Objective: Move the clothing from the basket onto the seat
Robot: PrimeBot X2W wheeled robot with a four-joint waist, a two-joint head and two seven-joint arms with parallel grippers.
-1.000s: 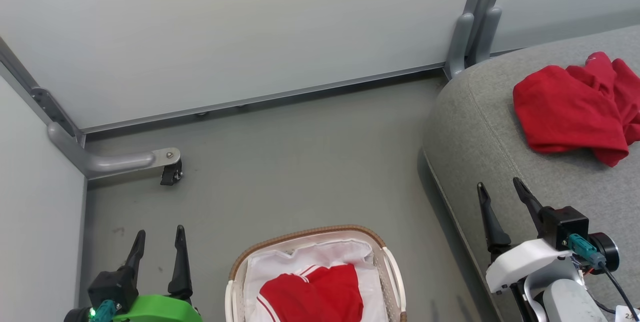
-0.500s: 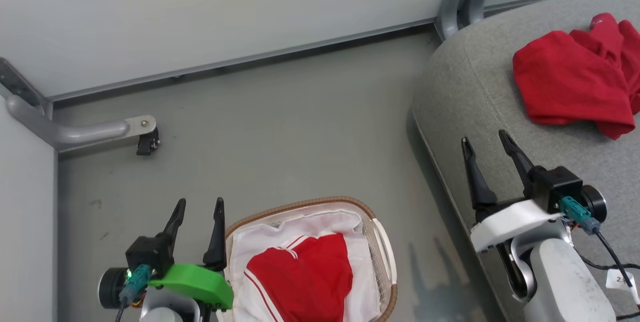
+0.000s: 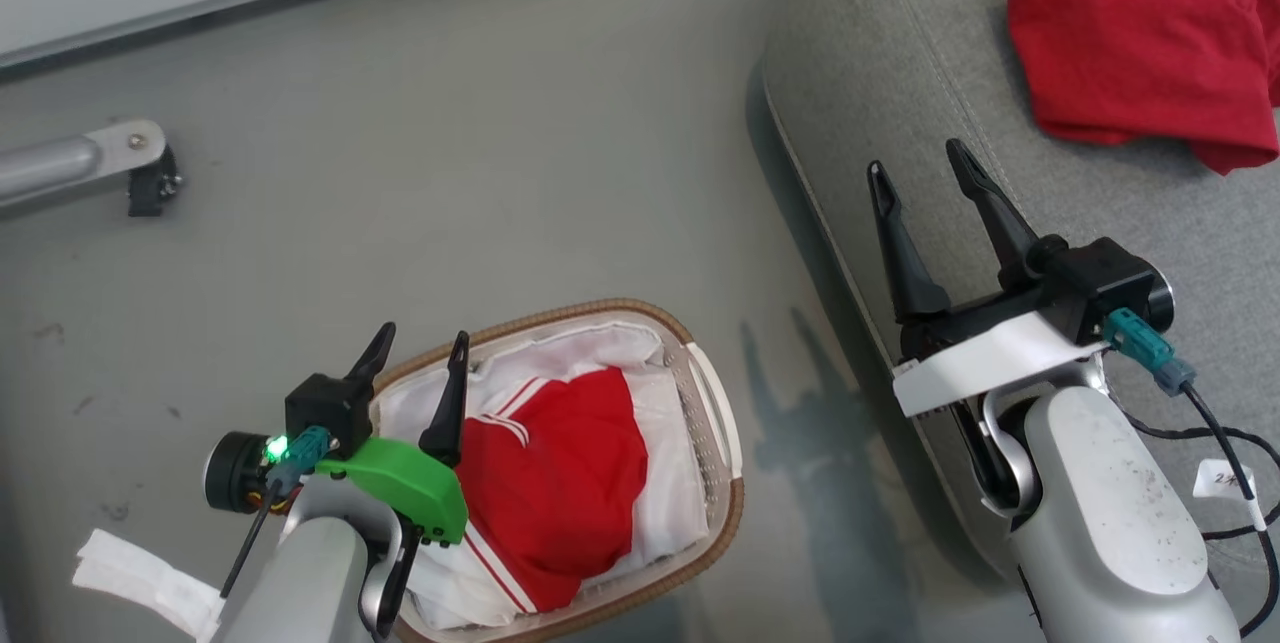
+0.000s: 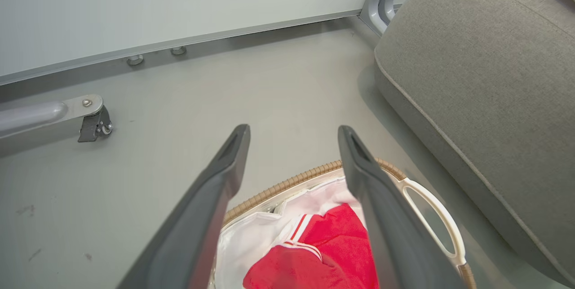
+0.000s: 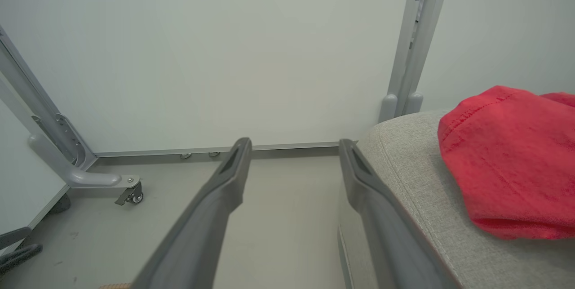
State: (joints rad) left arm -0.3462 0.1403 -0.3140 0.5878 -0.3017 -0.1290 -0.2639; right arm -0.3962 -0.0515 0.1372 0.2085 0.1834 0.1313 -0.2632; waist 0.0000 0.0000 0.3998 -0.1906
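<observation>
Bright red, white-striped clothing [image 3: 560,463] lay in the oval white brown-rimmed plastic basket [image 3: 600,307], lower centre. Another red garment [image 3: 1120,53] rested on the grey fabric seat [image 3: 900,53], upper right. The left gripper [image 3: 422,333] and right gripper [image 3: 916,155] had their fingers spread, empty.

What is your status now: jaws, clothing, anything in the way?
Left jaws open, empty, at basket rim. Right jaws open, empty, over seat edge. Red garment in basket; second garment already on seat. Nothing seen blocking.

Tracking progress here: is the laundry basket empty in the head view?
No, a red garment with white stripes lies inside the laundry basket on its white liner.
</observation>
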